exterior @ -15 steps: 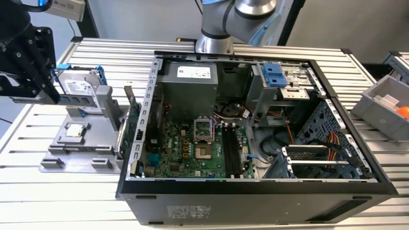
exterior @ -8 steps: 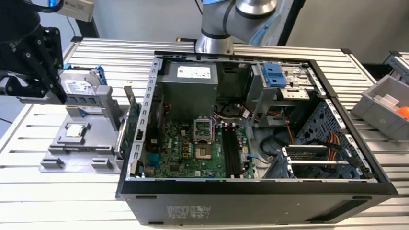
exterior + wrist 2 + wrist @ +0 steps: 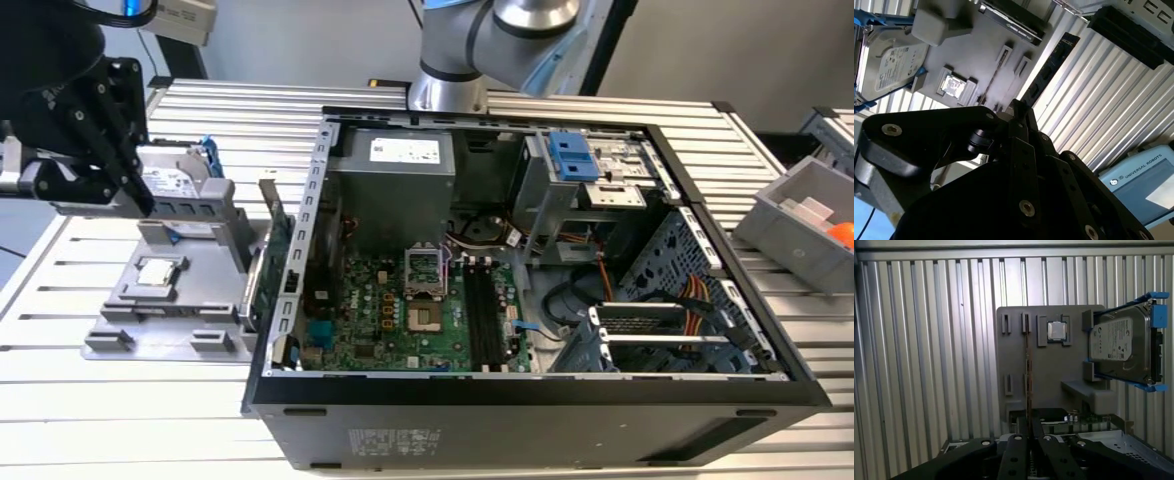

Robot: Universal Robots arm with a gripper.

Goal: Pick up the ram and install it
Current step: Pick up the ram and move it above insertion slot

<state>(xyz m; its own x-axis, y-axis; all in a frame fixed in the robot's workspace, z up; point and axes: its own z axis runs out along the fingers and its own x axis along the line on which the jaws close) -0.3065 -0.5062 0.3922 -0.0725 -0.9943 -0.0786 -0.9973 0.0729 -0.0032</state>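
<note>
Black, two-fingered, the gripper (image 3: pixel 138 205) hangs at the upper left of the exterior view, above the grey plastic fixture tray (image 3: pixel 160 300). Its fingers are drawn in narrow and clamp the thin, dark bluish-green ram stick (image 3: pixel 184 208) by one end. The ram reaches from the fingertips toward the exterior view's right, held level above the tray and in front of the silver hard drive in blue rails (image 3: pixel 174 178).

In the first wrist view the gripper (image 3: pixel 1029 415) has a finger on each side of the ram (image 3: pixel 1027 365). The ram shows edge-on as a fine line over the tray (image 3: pixel 1054 370), beside the square silver processor chip (image 3: pixel 1057 331) and apart from the hard drive (image 3: pixel 1119 347).

In the second wrist view the ram (image 3: pixel 1049 70) juts from the gripper (image 3: pixel 1018 107). Its flat face with black chips shows against the ribbed aluminium table (image 3: pixel 1104 100), just beside the tray (image 3: pixel 969 55), which carries the chip (image 3: pixel 951 86) and the hard drive (image 3: pixel 889 65).

At the centre of the exterior view the open black computer case (image 3: pixel 534 390) lies on its side on the table (image 3: pixel 80 420). Inside it the green motherboard (image 3: pixel 387 310) bears long black slots (image 3: pixel 481 315). The ram is well apart from these, outside the case wall. A grey bin (image 3: pixel 801 215) sits at the right edge.
</note>
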